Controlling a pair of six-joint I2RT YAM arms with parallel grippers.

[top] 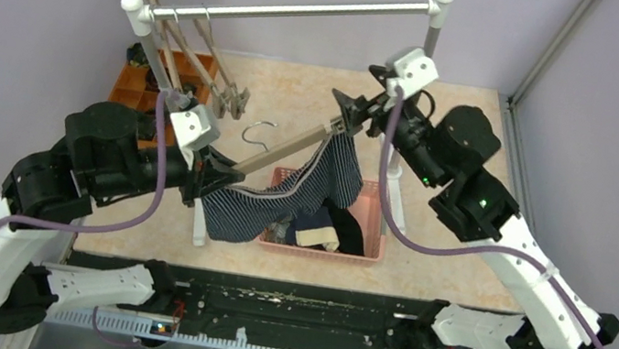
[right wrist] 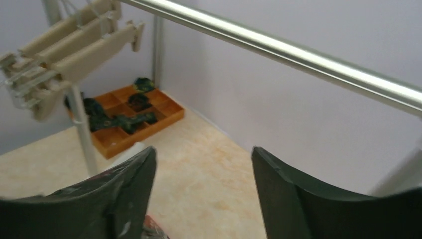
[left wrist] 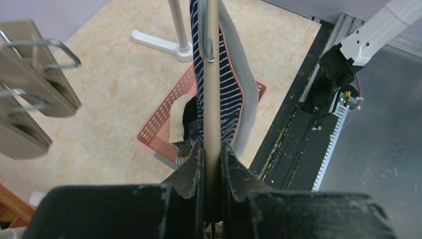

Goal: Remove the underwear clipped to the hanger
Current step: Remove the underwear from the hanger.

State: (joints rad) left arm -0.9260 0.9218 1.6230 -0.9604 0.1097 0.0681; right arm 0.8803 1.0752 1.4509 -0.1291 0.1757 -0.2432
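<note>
Left gripper (left wrist: 211, 154) clamped tight on wooden hanger (left wrist: 213, 89) bar, at its left end; striped boxers (top: 254, 208) hang from hanger, sagging over pink basket (top: 322, 252); more shorts (top: 351, 229) lie inside basket; right gripper (right wrist: 203, 159) by hanger's right end, jaws well apart, nothing between; spare hangers (top: 202, 66) on rail (top: 312, 10); orange tray (right wrist: 134, 138) by wall.

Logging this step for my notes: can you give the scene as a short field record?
left jaws: shut on hanger
right jaws: open, empty, near hanger's other end
striped underwear: draped from hanger, above basket
basket contents: dark garments
</note>
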